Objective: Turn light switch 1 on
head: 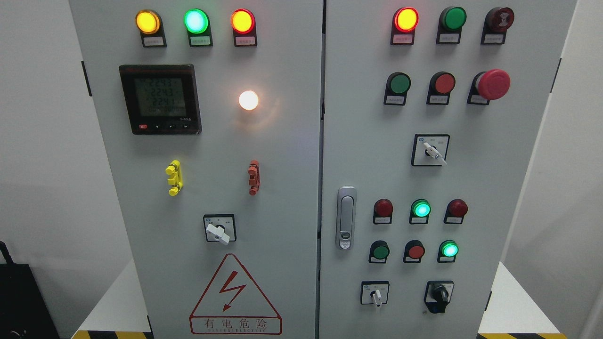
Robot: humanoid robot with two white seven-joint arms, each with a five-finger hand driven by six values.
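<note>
Plain white walls (42,141) either side, pale floor (118,306) with yellow-black hazard tape (110,334), evenly lit.

The black digital meter with a greenish screen (160,99) on the left grey cabinet door (282,188) shows three rows reading about 224.3. Lower on that door, the red-outlined triangular lightning-bolt warning sign (235,295) carries "有电危险". The small labels under the lamps and buttons are too small to read.

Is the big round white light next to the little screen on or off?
On. The white light glows bright and throws a warm glare on the grey door around it, right of the meter screen.
</note>
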